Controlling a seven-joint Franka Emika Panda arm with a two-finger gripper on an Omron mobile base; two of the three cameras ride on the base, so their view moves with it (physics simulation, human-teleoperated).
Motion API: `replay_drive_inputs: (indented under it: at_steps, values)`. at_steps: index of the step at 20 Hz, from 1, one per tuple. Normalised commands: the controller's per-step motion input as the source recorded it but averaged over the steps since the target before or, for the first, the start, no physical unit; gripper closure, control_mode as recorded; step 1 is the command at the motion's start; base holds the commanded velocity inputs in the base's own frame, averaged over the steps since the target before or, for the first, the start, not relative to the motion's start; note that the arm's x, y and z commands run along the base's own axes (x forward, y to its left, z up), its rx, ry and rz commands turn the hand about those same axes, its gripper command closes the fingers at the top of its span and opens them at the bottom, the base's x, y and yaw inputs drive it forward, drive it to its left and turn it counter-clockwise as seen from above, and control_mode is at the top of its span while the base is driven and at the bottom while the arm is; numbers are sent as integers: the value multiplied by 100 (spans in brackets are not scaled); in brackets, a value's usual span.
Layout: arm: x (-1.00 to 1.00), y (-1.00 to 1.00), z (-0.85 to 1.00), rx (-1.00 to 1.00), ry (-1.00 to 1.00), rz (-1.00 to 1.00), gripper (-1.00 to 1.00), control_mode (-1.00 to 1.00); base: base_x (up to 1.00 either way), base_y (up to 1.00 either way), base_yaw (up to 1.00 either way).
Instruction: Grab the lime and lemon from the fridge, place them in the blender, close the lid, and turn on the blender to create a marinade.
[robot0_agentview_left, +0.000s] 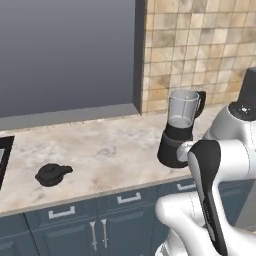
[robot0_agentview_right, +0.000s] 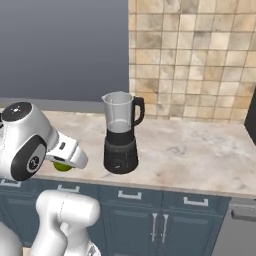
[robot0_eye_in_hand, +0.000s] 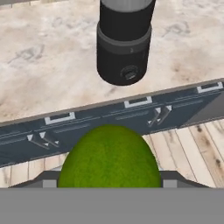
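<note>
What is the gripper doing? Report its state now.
Gripper: shut on the small round green lime, held in front of the black-based blender.

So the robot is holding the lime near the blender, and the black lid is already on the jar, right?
Not quite. The lid lies on the counter, left of the blender, whose jar is open in the left base view. The gripper does hold the lime.

A marble-patterned counter (robot0_agentview_left: 100, 150) runs above dark blue cabinets (robot0_agentview_left: 100, 220). The blender (robot0_agentview_left: 181, 127) stands on it near the front edge, its jar uncovered. The lid (robot0_agentview_left: 51, 174) lies on the counter well left of the blender.
</note>
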Motion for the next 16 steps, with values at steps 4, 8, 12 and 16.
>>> replay_drive_inputs:
  at_steps: [4, 8, 12, 16]
  values:
    - [0, 0, 0, 0, 0, 0, 100, 100, 32, -50, 41]
    - [0, 0, 0, 0, 0, 0, 100, 100, 48, -45, 37]
    - [0, 0, 0, 0, 0, 0, 100, 100, 44, -36, 25]
    - [1, -19, 18, 3, 0, 4, 100, -100, 9, -12, 7]
